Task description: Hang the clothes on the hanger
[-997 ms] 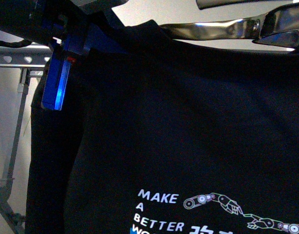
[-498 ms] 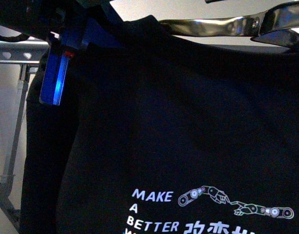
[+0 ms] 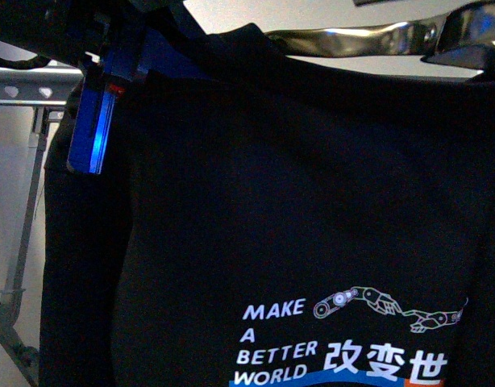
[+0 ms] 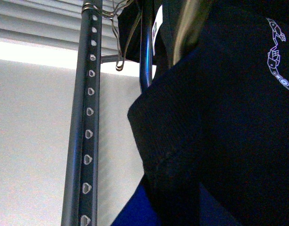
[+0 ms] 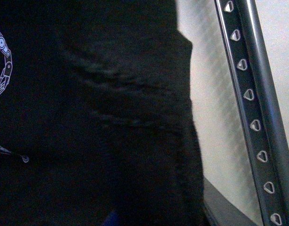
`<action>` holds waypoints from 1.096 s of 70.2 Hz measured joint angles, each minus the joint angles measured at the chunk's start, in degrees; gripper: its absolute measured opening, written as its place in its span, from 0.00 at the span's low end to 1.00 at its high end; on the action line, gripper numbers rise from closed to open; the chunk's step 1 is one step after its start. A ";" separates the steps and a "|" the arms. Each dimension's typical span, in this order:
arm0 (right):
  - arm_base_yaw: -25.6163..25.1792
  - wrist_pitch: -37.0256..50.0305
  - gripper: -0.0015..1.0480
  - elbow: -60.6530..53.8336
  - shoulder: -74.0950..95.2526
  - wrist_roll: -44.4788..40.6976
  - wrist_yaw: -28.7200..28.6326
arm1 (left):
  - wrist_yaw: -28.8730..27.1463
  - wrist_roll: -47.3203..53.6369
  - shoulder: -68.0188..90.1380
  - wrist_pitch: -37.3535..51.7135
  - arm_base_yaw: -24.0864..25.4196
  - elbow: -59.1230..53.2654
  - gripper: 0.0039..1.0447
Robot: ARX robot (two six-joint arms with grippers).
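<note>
Risen and slid right, the T-shirt (image 3: 296, 201) now shows its print down to the blue stripe, but it hangs before the rack (image 3: 30, 85), not yet on it. Left end effector (image 3: 94, 121) seems clamped on its shoulder; right end effector is out of sight, so I cannot tell its grip

One black T-shirt (image 3: 296, 201) fills the front view, its print showing four English words, three Chinese characters and one robot-arm drawing (image 3: 388, 305). One grey rack rail (image 3: 30, 81) at far left: eight heart-shaped holes (image 5: 248, 94) count in the right wrist view, two in front. One shiny coat hanger (image 3: 352, 40), right.
</note>
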 joint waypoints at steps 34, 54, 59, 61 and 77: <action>-1.66 -3.34 0.08 0.79 0.07 0.50 -1.16 | 0.55 0.02 -0.55 0.37 -0.02 0.00 0.82; -5.46 -9.05 0.08 1.31 0.61 10.84 -6.69 | 0.79 0.02 -0.61 0.50 -0.02 0.00 0.94; -5.97 -10.47 0.08 1.29 0.77 10.54 -6.62 | 0.79 0.02 -0.66 0.50 -0.07 0.00 0.94; -6.32 -11.13 0.08 1.22 0.92 9.90 -6.56 | 0.81 0.02 -0.66 0.50 -0.09 0.00 0.94; -9.07 -12.26 0.08 -0.44 2.27 5.99 -5.16 | 0.76 0.02 -0.66 0.50 0.00 0.00 0.94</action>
